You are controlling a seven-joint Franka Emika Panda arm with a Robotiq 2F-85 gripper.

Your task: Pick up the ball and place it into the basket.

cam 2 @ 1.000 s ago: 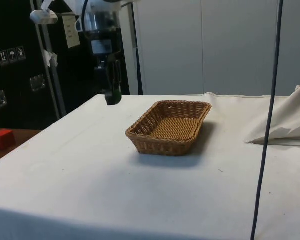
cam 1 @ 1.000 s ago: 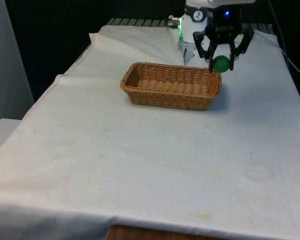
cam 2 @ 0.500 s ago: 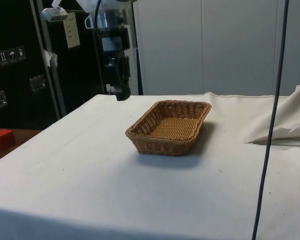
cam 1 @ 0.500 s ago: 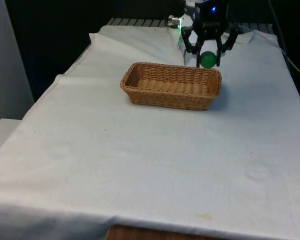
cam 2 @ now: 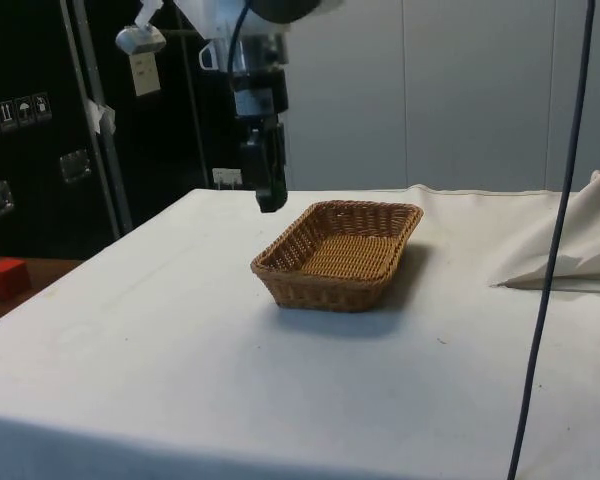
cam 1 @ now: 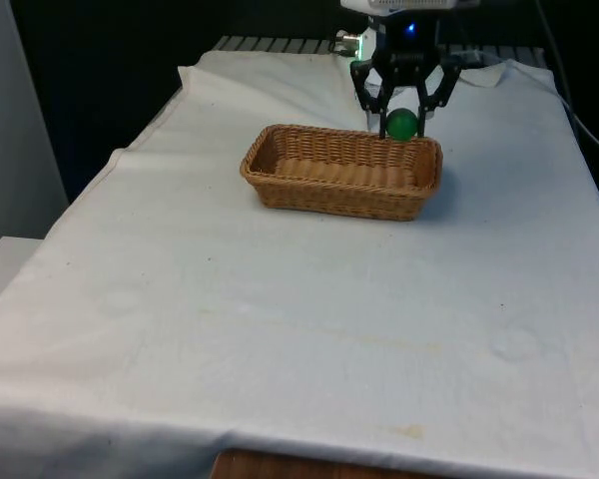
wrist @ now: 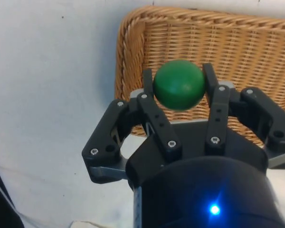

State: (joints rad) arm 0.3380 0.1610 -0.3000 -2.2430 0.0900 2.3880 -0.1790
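Note:
A green ball [cam 1: 403, 124] [wrist: 178, 84] sits clamped between the two black fingers of my gripper [cam 1: 402, 122] [wrist: 179, 80], which is shut on it. The gripper [cam 2: 268, 200] hangs in the air above the basket's end nearest the robot. The woven wicker basket [cam 1: 341, 171] [cam 2: 338, 256] [wrist: 237, 52] is oblong and stands on the white cloth, nothing lying inside it. From the wrist view, the ball hovers just inside the basket's end rim.
White cloth [cam 1: 299, 319] covers the whole table, with a bunched fold [cam 2: 570, 250] at the side view's right. A red block [cam 2: 6, 276] sits off the table at the side view's left. A dark cable [cam 2: 550, 240] hangs down in the side view.
My gripper has carried the ball toward the front view's left, from beside the basket's end to above its end rim.

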